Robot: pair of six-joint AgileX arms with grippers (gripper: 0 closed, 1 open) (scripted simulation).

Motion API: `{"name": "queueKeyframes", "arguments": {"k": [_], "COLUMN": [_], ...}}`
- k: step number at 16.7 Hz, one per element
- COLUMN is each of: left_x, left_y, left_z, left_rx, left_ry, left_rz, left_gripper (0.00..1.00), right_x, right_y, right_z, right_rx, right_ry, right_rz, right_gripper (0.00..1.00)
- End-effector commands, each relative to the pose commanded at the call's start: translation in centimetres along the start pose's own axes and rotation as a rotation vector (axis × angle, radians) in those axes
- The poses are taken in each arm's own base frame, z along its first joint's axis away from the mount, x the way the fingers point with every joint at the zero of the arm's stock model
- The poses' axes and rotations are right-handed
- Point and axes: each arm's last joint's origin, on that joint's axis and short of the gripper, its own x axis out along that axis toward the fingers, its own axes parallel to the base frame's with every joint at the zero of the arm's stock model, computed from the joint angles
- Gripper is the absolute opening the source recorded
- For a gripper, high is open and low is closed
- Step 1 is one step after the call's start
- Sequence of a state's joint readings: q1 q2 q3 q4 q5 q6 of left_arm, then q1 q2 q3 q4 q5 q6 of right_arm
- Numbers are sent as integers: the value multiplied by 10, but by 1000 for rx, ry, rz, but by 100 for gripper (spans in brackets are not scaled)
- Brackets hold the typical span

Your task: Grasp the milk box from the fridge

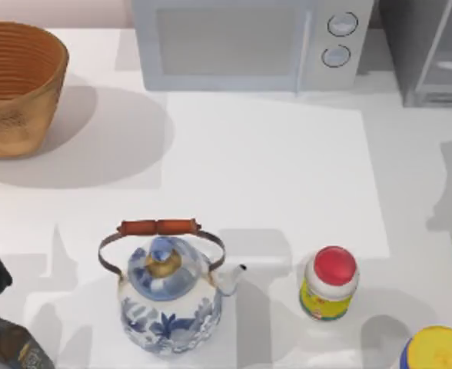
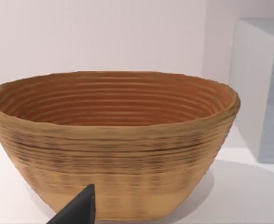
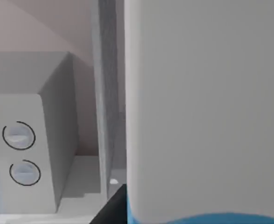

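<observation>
My right wrist view is pressed up against the milk box (image 3: 204,107): a broad white face with a light blue band at its foot, so I judge the right hand is right at the carton, though I cannot tell whether it has closed on it. A dark tip, probably one finger (image 3: 111,210), shows just beside the box. Beyond it stand the fridge (image 3: 106,93) frame edge and the microwave (image 3: 32,154) with its two knobs, close together, so there is little side room for pulling out; I would draw straight back from the frame.

From above, the fridge (image 1: 433,54) sits at the far right corner of the surface (image 1: 272,169), just beside the microwave (image 1: 249,42).

My left hand is parked near the basket (image 2: 113,140), one dark finger (image 2: 78,210) showing; its state I cannot tell. The middle of the surface is open, with the kettle (image 1: 168,296) and red-capped jar (image 1: 330,284) nearer the front.
</observation>
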State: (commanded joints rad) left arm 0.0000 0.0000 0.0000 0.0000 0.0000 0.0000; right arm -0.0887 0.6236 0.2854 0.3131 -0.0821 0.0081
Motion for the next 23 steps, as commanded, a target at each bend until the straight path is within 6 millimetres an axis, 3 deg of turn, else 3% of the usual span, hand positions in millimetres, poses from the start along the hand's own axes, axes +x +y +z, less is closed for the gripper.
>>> {"name": "queueKeyframes", "arguments": {"k": [4,10,17,23], "left_x": [0,0,0,0], "left_y": [0,0,0,0], "left_z": [0,0,0,0], "left_rx": [0,0,0,0], "left_ry": [0,0,0,0], "left_rz": [0,0,0,0], "left_gripper": [100,100,100,100], "right_x": [-39,-53,-53,-38], "right_y": [7,11,11,15], "right_z": [-38,-68,-65,-17], "right_rx": [3,-1,0,-16], "right_ry": [-2,-24,-30,-113], "right_rz": [0,4,9,146], "right_gripper": [0,0,0,0]}}
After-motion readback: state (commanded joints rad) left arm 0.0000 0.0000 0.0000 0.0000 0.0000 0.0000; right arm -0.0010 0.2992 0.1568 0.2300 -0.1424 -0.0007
